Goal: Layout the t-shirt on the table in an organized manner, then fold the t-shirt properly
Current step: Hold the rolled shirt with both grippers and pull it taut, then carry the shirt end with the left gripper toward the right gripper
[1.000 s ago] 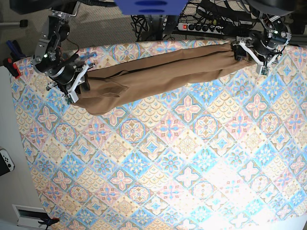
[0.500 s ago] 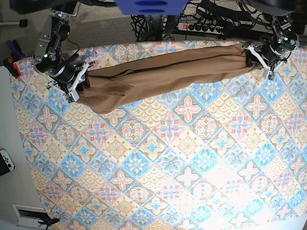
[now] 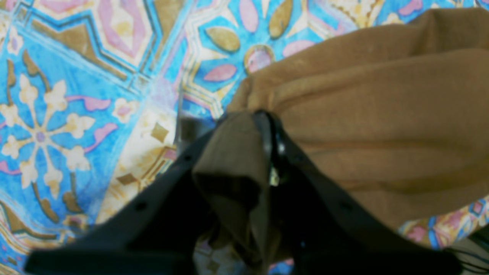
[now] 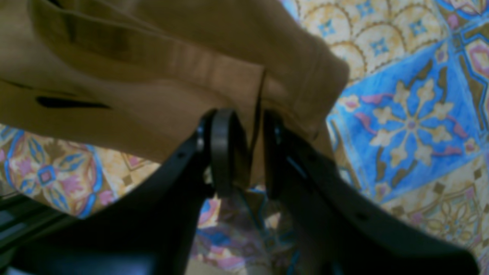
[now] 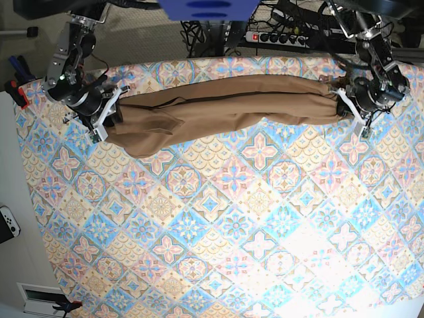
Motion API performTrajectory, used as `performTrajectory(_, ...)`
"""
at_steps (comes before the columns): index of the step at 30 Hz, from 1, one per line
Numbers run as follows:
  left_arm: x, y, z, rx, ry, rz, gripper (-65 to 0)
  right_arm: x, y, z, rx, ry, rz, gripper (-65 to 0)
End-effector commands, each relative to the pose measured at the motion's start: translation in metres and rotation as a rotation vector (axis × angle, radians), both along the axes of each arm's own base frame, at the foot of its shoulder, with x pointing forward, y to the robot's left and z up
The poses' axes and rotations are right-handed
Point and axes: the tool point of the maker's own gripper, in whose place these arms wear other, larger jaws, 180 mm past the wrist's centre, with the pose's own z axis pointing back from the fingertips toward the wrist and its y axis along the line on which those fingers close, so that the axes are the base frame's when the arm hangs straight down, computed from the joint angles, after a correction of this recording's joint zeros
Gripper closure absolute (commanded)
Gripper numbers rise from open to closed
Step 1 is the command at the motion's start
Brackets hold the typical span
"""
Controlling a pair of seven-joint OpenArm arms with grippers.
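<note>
In the base view, the t-shirt (image 5: pixel 218 106) lies bunched into one long brown roll across the far part of the surface (image 5: pixel 218 218). The surface has a cloth with blue, pink and cream diamonds and flowers. The roll goes from the far left side to the far right side. The right pincer (image 5: pixel 106 119) is at the left end of the roll and is part open over the cloth there. The left pincer (image 5: pixel 346 105) is at the right end of the roll and touches the cloth there. A power strip (image 5: pixel 285 36) with cables lies past the far edge of the surface. A white game controller (image 5: pixel 8 224) lies on the floor at the left. In the left wrist view, the left pincer (image 3: pixel 263 126) is squeezed together on a fold of the t-shirt (image 3: pixel 374 126). A flap of brown cloth sticks out between its two black jaws. The rest of the t-shirt bulges out to the right, and the blue flower tiles of the surface (image 3: pixel 76 95) show to the left. In the right wrist view, the right pincer (image 4: pixel 248 126) is part open over a thin edge of the t-shirt (image 4: pixel 153 68). The cloth spreads to the left and far side, with the surface (image 4: pixel 412 114) showing on the right.
</note>
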Motion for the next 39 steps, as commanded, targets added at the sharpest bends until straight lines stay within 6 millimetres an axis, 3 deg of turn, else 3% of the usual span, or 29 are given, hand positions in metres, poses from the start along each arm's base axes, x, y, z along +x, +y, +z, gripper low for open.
performTrajectory(1,-0.026,0.024,-0.017,0.123,0.182,0.036,0.0,0.009,0.0,0.011,0.005,-0.049,0.007,-13.3)
performTrajectory(3,-0.012,0.038,-0.001,0.18,0.172,0.031,0.0,0.009,0.001,0.011,0.006,-0.048,0.01,-13.3)
performTrajectory(7,0.001,0.046,0.028,0.26,0.136,0.023,0.0,0.009,0.001,0.01,0.007,-0.046,0.01,-13.3)
performTrajectory(14,-0.007,0.05,0.078,0.409,0.086,-0.009,0.0,0.009,0.001,0.011,0.007,-0.048,0.01,-13.3)
performTrajectory(22,-0.013,0.046,0.08,0.414,0.081,-0.009,0.0,0.009,0.002,0.01,0.008,-0.047,0.011,-13.3)
performTrajectory(26,-0.007,0.031,0.092,0.415,0.023,-0.004,0.0,0.009,0.002,0.01,0.008,-0.047,0.011,-13.3)
performTrajectory(30,-0.015,0.022,0.085,0.392,0.074,0.001,0.0,0.009,0.002,0.01,0.008,-0.047,0.011,-13.3)
performTrajectory(39,-0.009,-0.033,0.068,0.277,0.074,-0.068,0.0,0.009,0.002,0.01,0.01,-0.047,0.01,-13.3)
